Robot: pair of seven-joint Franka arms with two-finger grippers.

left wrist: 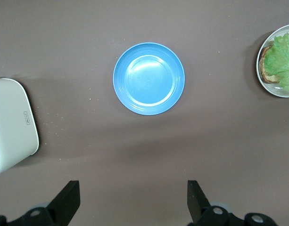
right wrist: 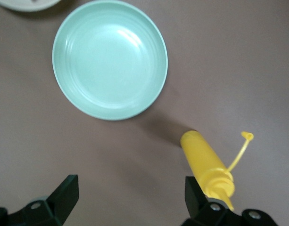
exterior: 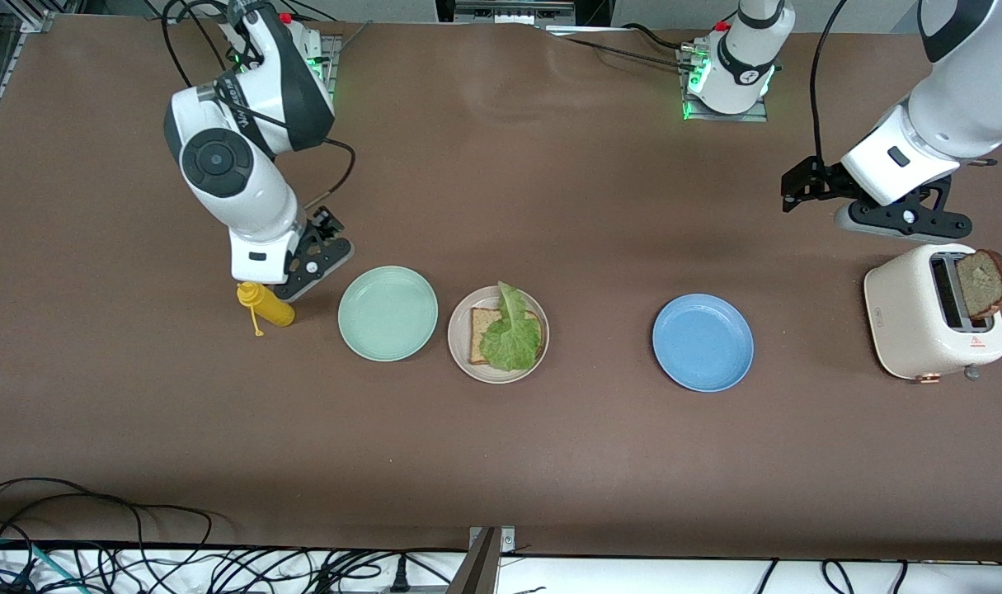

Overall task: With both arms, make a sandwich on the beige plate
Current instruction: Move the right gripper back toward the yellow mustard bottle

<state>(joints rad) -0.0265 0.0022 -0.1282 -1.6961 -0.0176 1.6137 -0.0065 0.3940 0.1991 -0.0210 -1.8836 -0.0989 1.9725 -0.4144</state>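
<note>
the round pale beige plate (exterior: 498, 334) sits in the middle of the brown table (exterior: 550, 462), about halfway between the two ends. on it lies one square brown bread slice (exterior: 482, 327) with a dark crust. a ruffled green lettuce leaf (exterior: 510, 334) lies on top of that slice and covers most of it. no top slice is on the leaf yet.

a round mint green plate (exterior: 388, 313) sits just beside the beige plate, toward the right arm's end of the table. a round blue plate (exterior: 703, 341) sits apart from the beige plate, toward the left arm's end. both of these plates have nothing on them.

a cream white toaster (exterior: 933, 313) stands near the table edge at the left arm's end. a second brown bread slice (exterior: 984, 285) sticks up out of its slot and leans a bit.

the left gripper (exterior: 800, 188) hangs in the air over the bare table, close to the toaster. its two black fingers (left wrist: 66, 200) are spread wide apart and hold nothing.

the right gripper (exterior: 307, 268) is well above the table near the mint green plate. a yellow plastic squeeze bottle (exterior: 266, 305) with a thin cap strap lies on its side below it. in the right wrist view the bottle's tip shows beside one finger (right wrist: 197, 195). the fingers are spread wide and hold nothing.
</note>
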